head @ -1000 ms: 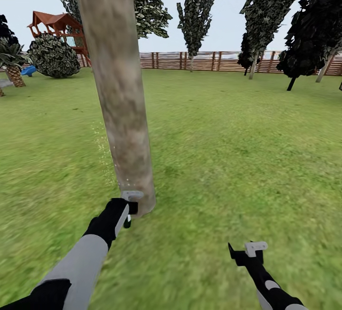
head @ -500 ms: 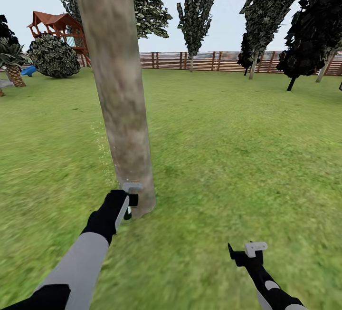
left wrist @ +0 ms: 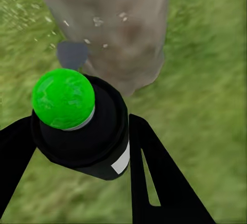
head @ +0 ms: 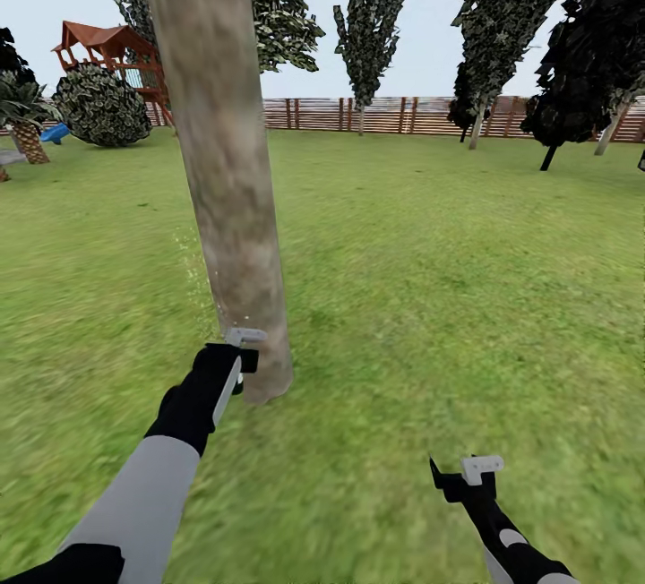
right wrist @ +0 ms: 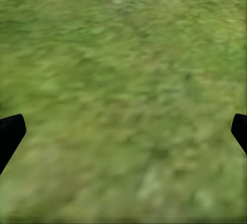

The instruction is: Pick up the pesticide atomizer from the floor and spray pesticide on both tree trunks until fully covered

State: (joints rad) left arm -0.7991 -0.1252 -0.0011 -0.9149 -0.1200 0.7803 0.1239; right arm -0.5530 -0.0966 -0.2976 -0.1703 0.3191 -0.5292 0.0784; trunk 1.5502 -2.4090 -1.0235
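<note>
Grass (head: 430, 297) is spread across the whole garden as a flat, blurred green lawn, closed at the far side by a brown horizontal-slat wooden fence (head: 394, 115). Tall trees with dark ragged crowns (head: 372, 20) are lined along that fence, and a round mottled bush (head: 100, 106) and a red-roofed play structure (head: 109, 45) are seen at the far left. Wide open lawn is left to the right of the robot and ahead of it.

Nearest of all, a thick tree trunk (head: 228, 163) is planted just in front of the left arm; it is a smooth column, mottled grey, tan and brown, slightly flared where it meets the grass. Fine white specks of pesticide (head: 193, 266) are scattered beside its left edge and, in the left wrist view, across its bark.

The left gripper (head: 240, 358) is held low beside the trunk's base, almost touching it, and is clamped on the pesticide atomizer (left wrist: 85, 126), a small black bottle with a white label and a round green top, aimed at the trunk. The right gripper (head: 461, 476) is held well apart to the right over bare grass, its black fingertips (right wrist: 11, 134) spread wide with nothing between them.
</note>
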